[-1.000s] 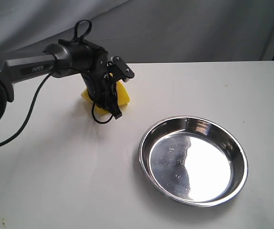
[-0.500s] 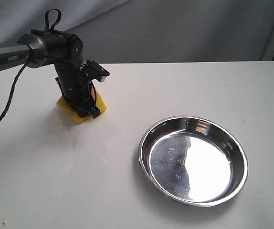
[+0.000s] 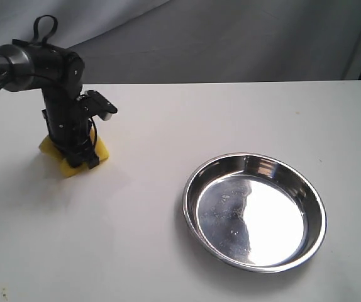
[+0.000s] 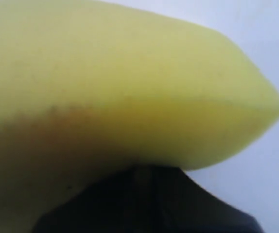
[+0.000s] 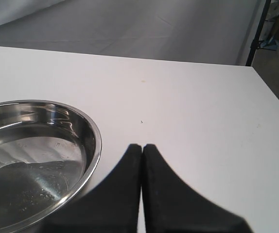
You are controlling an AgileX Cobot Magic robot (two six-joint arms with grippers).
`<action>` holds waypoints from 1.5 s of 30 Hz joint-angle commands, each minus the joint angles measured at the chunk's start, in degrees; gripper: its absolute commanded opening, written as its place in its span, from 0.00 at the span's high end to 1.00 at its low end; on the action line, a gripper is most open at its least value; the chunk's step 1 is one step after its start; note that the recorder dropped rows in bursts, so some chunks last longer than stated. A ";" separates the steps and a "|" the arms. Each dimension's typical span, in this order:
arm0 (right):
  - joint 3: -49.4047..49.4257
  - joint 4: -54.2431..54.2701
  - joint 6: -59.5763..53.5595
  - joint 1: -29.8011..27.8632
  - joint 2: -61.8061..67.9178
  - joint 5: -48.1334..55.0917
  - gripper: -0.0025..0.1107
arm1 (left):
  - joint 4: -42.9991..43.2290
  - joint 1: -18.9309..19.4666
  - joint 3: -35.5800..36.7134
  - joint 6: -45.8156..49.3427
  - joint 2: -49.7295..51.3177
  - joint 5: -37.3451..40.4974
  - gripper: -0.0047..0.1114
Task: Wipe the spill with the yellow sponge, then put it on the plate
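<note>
— Anything changed since a second ago?
— Yes: swept well to the left along the table (image 3: 168, 119), apparently pressing down on the way. Now stands at the far left edge of the scene.
— Holding what?
— Grips the yellow sponge (image 3: 53, 151) in the left end effector (image 3: 80, 157), closed hard enough to pinch and bulge the foam. Keeps it flat against the table.
— And the spill?
— Cannot find a puddle. Only small brownish spots at the front left of the white surface; the rest either hidden under the sponge or already soaked up. Reads as a wiping stroke still under way, though cannot say so for certain.
— Plate (image 3: 192, 182)?
— Still in the same spot, near and to the right, empty, well apart from the sponge.
— Other arm?
— Idle: right end effector (image 5: 142, 150) fully closed on nothing, hanging well above the table, off to the side of the plate.
— So what follows?
— Probably more wiping first, then lifting, carrying rightward over the table, releasing above the plate. Worth watching for drips on the way
</note>
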 commanded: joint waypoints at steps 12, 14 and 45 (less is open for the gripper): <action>0.21 0.23 -0.19 0.07 -0.38 -0.05 0.98 | 7.90 7.33 27.81 -3.63 -8.44 7.86 0.96; 0.21 0.23 -0.19 0.07 -0.38 -0.05 0.98 | 9.10 7.33 30.29 -4.61 -9.56 7.86 0.96; 0.21 0.23 -0.19 0.07 -0.38 -0.05 0.98 | -10.40 -6.31 33.49 0.53 -19.31 -23.99 0.96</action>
